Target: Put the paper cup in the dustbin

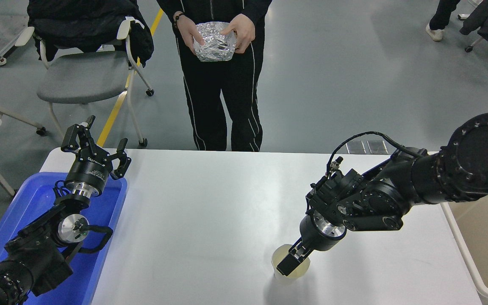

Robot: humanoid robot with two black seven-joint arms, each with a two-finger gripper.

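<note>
The cup (289, 262) stands upright on the surface (210, 220), long axis vertical, mouth up, directly under the right gripper (287, 263). It is small, off-white, tapered. The gripper's tip reaches down into the cup's mouth; how wide it stands cannot be told. The bin (481, 250) lies right of the gripper. The left gripper (95, 146) is spread wide, empty, far left.

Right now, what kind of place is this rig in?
Probably a robotics lab or test floor, not a home: grey painted floor with a yellow line, wheeled grey office chair, and a person standing by the plain white table.
</note>
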